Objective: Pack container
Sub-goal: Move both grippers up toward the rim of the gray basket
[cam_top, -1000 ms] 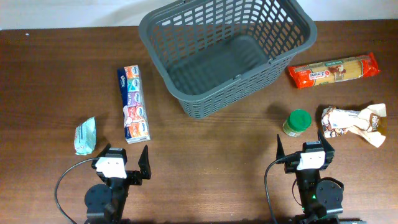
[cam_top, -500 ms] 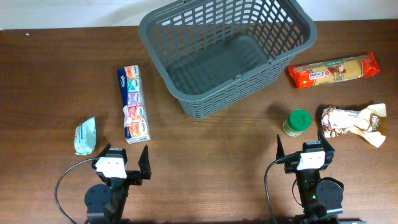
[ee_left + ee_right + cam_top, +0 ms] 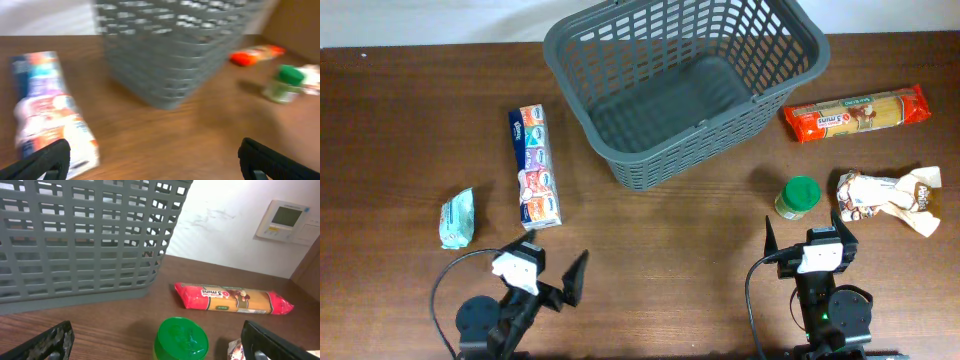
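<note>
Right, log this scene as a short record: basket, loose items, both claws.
basket: dark grey, far centre, empty
left of basket: long multicoloured pack, small teal packet
right of basket: spaghetti pack, green-lidded jar, crumpled snack bag
left claw: open, holding nothing
right claw: open, holding nothing, just on the near side of the jar
packed so far: nothing

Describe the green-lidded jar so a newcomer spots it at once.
Find the big grey basket at the far middle of the table, then the red pasta packet to its right. Nearer the robot from that packet, just ahead of the right gripper, stands the jar: the only upright round item, topped by a green lid, beside a crumpled bag.
</note>
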Motion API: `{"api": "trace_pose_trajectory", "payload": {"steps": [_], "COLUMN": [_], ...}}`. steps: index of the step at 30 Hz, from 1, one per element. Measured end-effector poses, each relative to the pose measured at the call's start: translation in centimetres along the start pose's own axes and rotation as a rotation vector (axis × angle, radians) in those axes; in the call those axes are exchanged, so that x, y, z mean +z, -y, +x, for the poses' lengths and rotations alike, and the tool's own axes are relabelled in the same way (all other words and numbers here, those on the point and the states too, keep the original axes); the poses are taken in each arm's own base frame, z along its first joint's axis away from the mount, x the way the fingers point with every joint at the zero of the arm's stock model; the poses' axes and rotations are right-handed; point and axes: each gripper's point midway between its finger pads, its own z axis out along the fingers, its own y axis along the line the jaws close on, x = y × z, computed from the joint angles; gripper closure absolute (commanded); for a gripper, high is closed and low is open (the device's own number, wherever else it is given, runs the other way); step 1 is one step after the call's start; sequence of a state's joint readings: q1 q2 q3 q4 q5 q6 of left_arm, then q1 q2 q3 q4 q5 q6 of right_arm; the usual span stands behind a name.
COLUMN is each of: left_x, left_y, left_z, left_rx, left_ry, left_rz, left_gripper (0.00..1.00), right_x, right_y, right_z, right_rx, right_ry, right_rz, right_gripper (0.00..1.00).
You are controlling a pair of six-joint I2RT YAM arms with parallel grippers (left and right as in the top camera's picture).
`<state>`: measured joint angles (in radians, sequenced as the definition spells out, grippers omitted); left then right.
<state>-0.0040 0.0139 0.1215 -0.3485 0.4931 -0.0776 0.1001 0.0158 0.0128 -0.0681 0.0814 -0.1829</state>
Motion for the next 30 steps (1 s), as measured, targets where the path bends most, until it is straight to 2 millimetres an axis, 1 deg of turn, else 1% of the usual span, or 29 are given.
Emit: {"api": "trace_pose_trajectory", "payload": {"steps": [2,4,5,6,8,10,15,18,21,23,27,30], "left_x": [-0.4,-1.1,-1.6,-2.1,-3.1,-3.9,-4.4,-4.2,-4.2,-4.1,-4.2,-4.3], "left_y": [1.3,2.5,3.2,3.8,4.7,5.5,6.0,6.0,6.1,6.1,6.1,6.7], "left_z": [-1.0,-3.0,-4.3,-5.5,-7.8,-9.6,-11.9,-13.4,-14.5,-14.5,-14.6,-15.1], "left_rx": [-0.011,-0.007,0.000,0.009,0.027,0.029,0.006,0.004,0.015,0.014,0.017,0.035], "left_ry": [0.016,0.047,0.069,0.088,0.123,0.132,0.090,0.087,0.103,0.102,0.106,0.126], "left_rz": [0.062,0.107,0.127,0.141,0.163,0.175,0.176,0.176,0.178,0.178,0.181,0.212], "left_gripper": [0.01,0.01,0.01,0.01,0.01,0.01,0.01,0.01,0.01,0.01,0.01,0.01], "right_x": [0.0,0.0,0.0,0.0,-0.4,-0.9,-2.6,-4.2,-5.5,-5.9,-5.9,-6.1], "right_y": [0.0,-0.2,-0.3,-0.5,-0.8,-1.0,-0.7,-0.2,-0.2,-0.7,-1.8,-2.1], "right_z": [0.0,-0.3,-0.7,-1.6,-4.1,-6.4,-11.0,-14.5,-16.9,-17.5,-17.1,-17.3], "right_rx": [-0.001,0.001,0.001,0.004,0.006,0.014,0.099,0.180,0.264,0.316,0.431,0.481], "right_ry": [0.001,0.013,0.031,0.071,0.177,0.270,0.394,0.470,0.520,0.529,0.484,0.483], "right_rz": [-0.001,-0.011,-0.020,-0.035,-0.060,-0.081,-0.117,-0.140,-0.191,-0.244,-0.334,-0.371], "right_gripper": [0.01,0.01,0.01,0.01,0.01,0.01,0.01,0.01,0.01,0.01,0.01,0.01]}}
